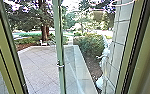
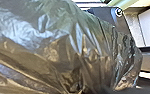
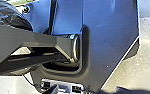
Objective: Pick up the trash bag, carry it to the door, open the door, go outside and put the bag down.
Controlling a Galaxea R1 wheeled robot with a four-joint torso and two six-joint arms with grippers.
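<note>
The robot's wide plate (image 3: pixel 111 45) is dark blue-grey, with a slanting pale-lined edge and a round-cornered recess (image 3: pixel 85 55). An angular dark grey bar (image 3: pixel 43 40), broken by open gaps, meets a silvery ring (image 3: pixel 76 48). A pale panel (image 3: pixel 62 88) carries small black blocks. One plate corner bears a round fitting (image 2: pixel 119 12).

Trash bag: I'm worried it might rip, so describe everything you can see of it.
The trash bag looks like thin, glossy dark plastic, brownish with pale bluish sheen. It bulges broadly, and its crinkled surface draws into sharp folds that converge towards one spot. It overlaps the robot's dark plate in the left wrist view; whether they touch is unclear. I see no tear; its contents are hidden.
</note>
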